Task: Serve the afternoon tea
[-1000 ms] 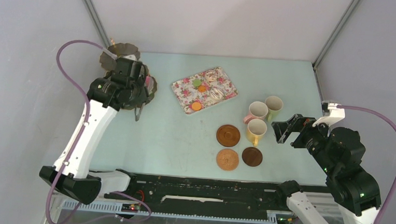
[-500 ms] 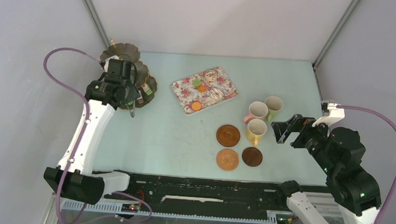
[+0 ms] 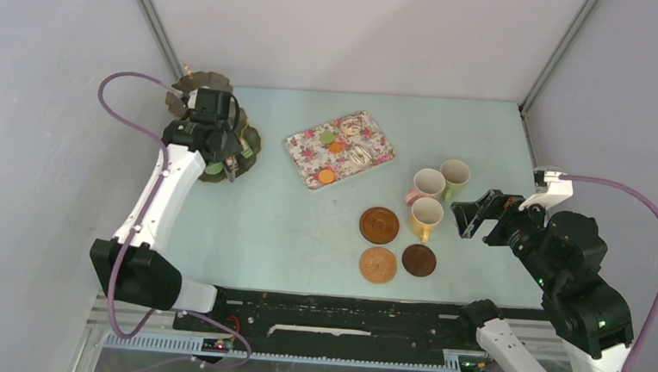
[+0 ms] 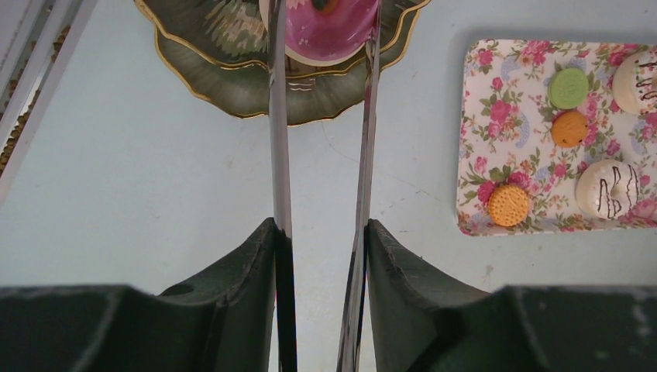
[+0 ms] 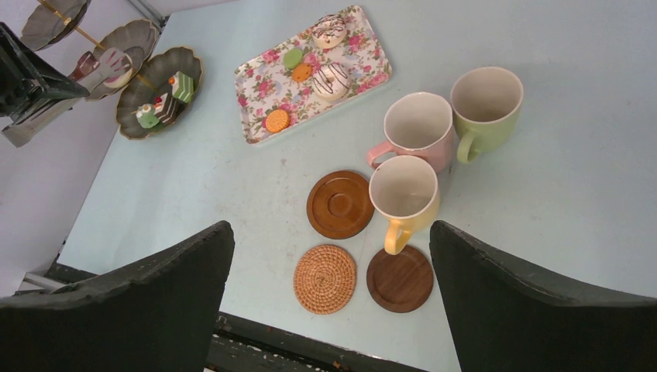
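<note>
Your left gripper clamps the long metal tongs pinching a pink-iced toy doughnut, apparently over the dark scalloped three-tier stand's middle plate, so lower gently before releasing, while your right gripper stands open well away from the stand.

A flowered rectangular tray lay slantwise on a pale blue-green worktop, its pink rose pattern plain in the left wrist view. Left of the tray, and apart from it, long metal tongs showed as two thin shiny blades running side by side with a gap between them; their tips were cut off by the top edge of that view. Behind the tray rose a plain grey-white wall. A slanted metal post stood far left of the tray, and another far right.
</note>
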